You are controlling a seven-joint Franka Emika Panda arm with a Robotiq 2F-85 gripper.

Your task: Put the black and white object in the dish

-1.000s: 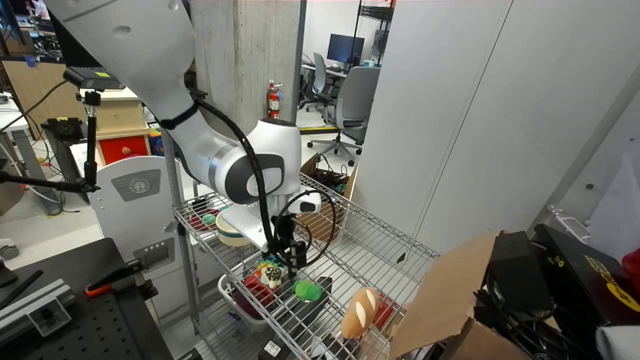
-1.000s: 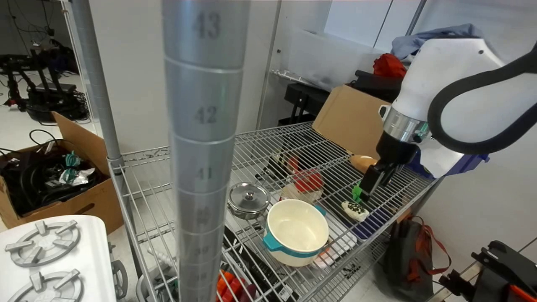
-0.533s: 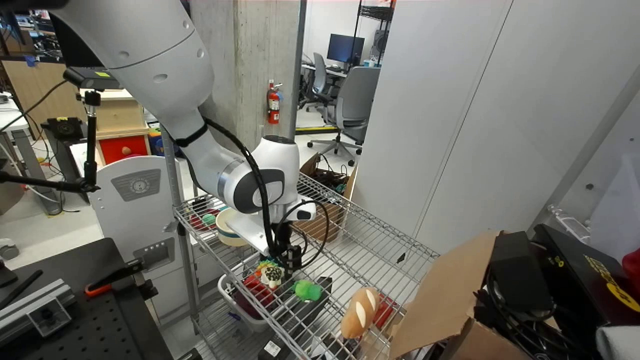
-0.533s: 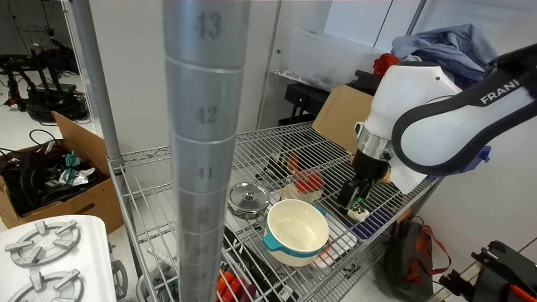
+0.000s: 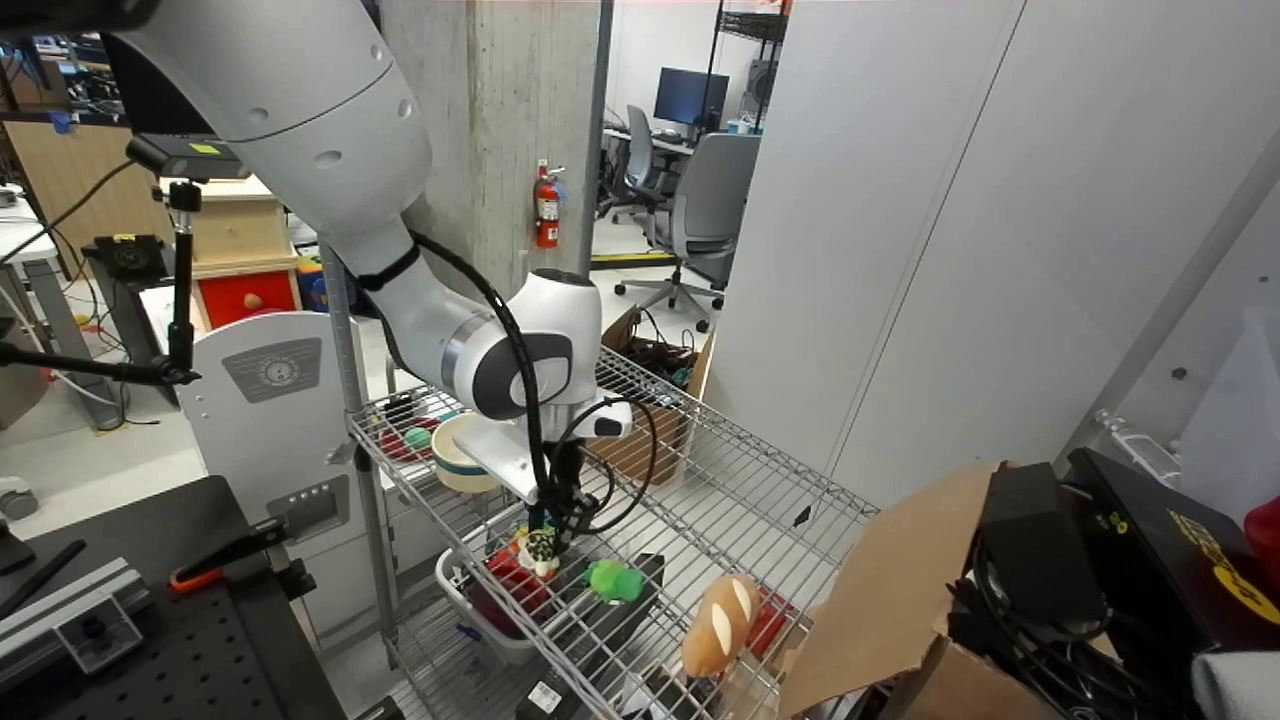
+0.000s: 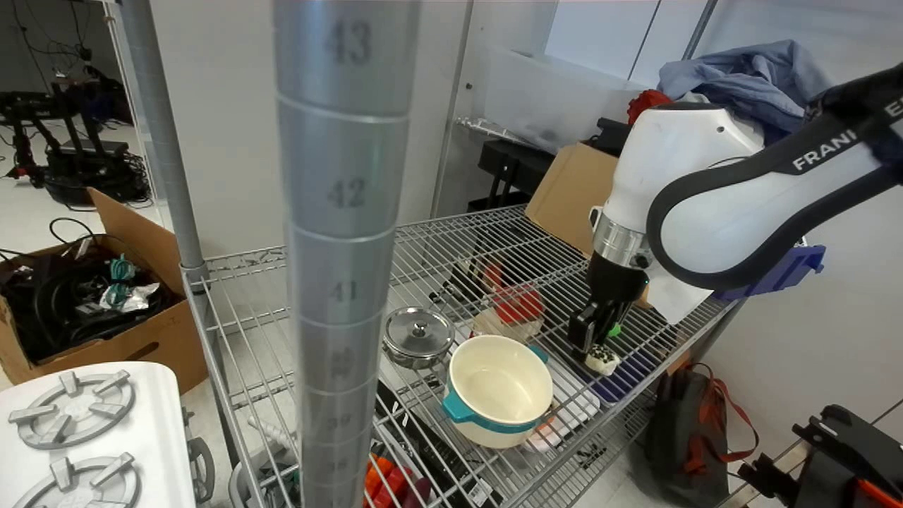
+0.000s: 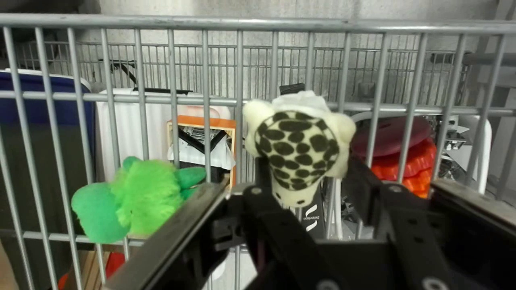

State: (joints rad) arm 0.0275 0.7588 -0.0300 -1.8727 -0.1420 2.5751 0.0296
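Observation:
The black and white object (image 7: 298, 149), a plush toy with a dark-spotted cream back, lies on the wire shelf (image 7: 258, 23) near its edge. My gripper (image 7: 309, 167) points down over it, its fingers (image 7: 264, 171) on either side and seemingly touching it. In an exterior view the object (image 6: 602, 361) shows partly from under the gripper (image 6: 592, 343). The dish, a cream bowl (image 6: 501, 381) with a teal band and handles, stands on the same shelf a short way from the gripper, with nothing inside.
A green plush (image 7: 147, 197) sits beside the gripper, and a bread-shaped toy (image 5: 720, 625) lies farther along. Near the dish stands a lidded metal pot (image 6: 418, 335). A cardboard flap (image 5: 885, 600) rises at one end. Orange and red items (image 7: 407, 161) lie below the wires.
My gripper has come down and across to the spotted toy, and its fingers have drawn in around it. The toy has shifted slightly. The dish has stayed put.

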